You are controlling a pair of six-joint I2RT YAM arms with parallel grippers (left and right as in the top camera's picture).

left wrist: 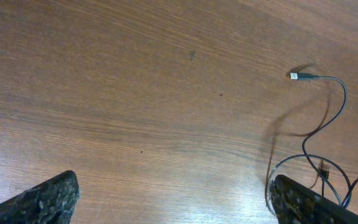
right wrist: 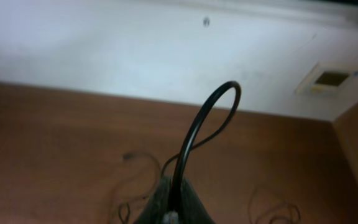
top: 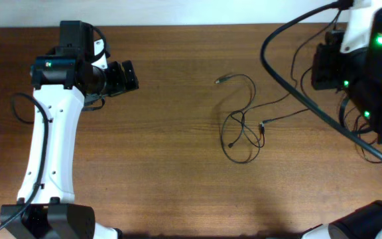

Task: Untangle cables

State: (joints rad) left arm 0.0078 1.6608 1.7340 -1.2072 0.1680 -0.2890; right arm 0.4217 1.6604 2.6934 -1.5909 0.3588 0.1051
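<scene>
The cables [top: 243,125] lie as thin black loops right of the table's middle, with one silver-tipped plug [top: 221,80] at the top. In the left wrist view that plug [left wrist: 300,76] and part of the loops [left wrist: 319,163] show at the right. My left gripper [top: 126,75] [left wrist: 173,186] hangs wide open over bare wood, well left of the cables, with nothing between its fingers [left wrist: 48,199]. My right gripper [right wrist: 173,202] is raised and shut on a cable [right wrist: 194,127] that arches up from between its jaws and drops toward the table.
The wooden table [top: 164,166] runs to a white wall at the back. The right arm's body [top: 357,60] and its thick black cable [top: 290,86] cross the right side. More thin cord loops [right wrist: 278,211] lie blurred on the table in the right wrist view.
</scene>
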